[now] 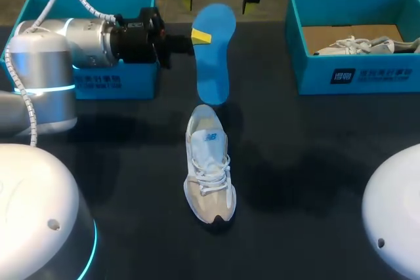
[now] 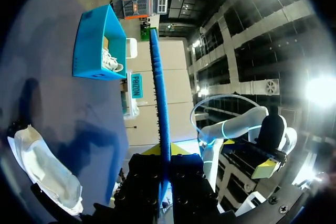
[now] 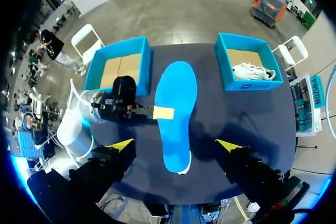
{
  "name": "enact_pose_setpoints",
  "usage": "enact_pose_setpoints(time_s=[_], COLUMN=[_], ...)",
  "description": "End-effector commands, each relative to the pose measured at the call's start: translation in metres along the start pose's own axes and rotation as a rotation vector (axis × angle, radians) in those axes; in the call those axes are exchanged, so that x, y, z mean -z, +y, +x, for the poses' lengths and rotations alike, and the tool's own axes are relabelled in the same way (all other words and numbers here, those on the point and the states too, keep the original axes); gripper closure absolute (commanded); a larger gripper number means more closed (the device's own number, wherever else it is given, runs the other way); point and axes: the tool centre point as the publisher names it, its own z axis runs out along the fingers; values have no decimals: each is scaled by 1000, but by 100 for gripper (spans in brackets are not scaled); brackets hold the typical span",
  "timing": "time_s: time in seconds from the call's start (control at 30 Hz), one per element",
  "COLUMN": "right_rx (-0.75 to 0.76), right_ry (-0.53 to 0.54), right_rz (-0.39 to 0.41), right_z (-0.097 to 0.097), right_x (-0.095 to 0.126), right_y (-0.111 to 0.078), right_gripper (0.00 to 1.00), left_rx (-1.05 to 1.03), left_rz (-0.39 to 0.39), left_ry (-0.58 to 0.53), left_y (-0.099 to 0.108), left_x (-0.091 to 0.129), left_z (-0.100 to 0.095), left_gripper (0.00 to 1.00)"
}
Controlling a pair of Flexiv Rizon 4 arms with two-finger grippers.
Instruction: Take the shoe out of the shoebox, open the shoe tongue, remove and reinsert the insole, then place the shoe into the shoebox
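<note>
Dark counter (image 1: pixel 295 162) carries a white sneaker (image 1: pixel 209 168); left gripper (image 1: pixel 197 36) fingers clamp the blue insole (image 1: pixel 213 57) aloft, right gripper (image 3: pixel 175 145) fingers spread wide, grasping nothing.

The head camera sits above and behind the robot, looking down and forward over the whole bench (image 1: pixel 315 162). The left wrist camera rides just behind the left tool (image 2: pixel 164 156) and faces rightward across the bench, so the insole (image 2: pixel 160 93) stands edge-on and very near, with the right box (image 2: pixel 90 45) far off. The right wrist camera hangs high over the bench's far side, facing straight down on the entire top. All three share the insole and right box; the head and right wrist views also share the left box (image 1: pixel 141 77).
</note>
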Motion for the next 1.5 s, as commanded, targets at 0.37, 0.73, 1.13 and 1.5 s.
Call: enact_pose_setpoints(time_s=[0.37,0.73,1.13,1.5], right_rx=[-8,-8,-58,-82], right_ry=[-29,-29,198,465], right_rz=[17,17,38,15], right_z=[9,9,-18,-36], right_x=[-2,-2,-8,-9], right_y=[1,1,4,5], right_gripper=[0,0,0,0], left_rx=[0,0,0,0], left_rz=[0,0,0,0], left_ry=[-3,-3,-3,-3], left_y=[0,0,0,0], left_x=[0,0,0,0], left_z=[0,0,0,0], left_gripper=[100,100,100,100])
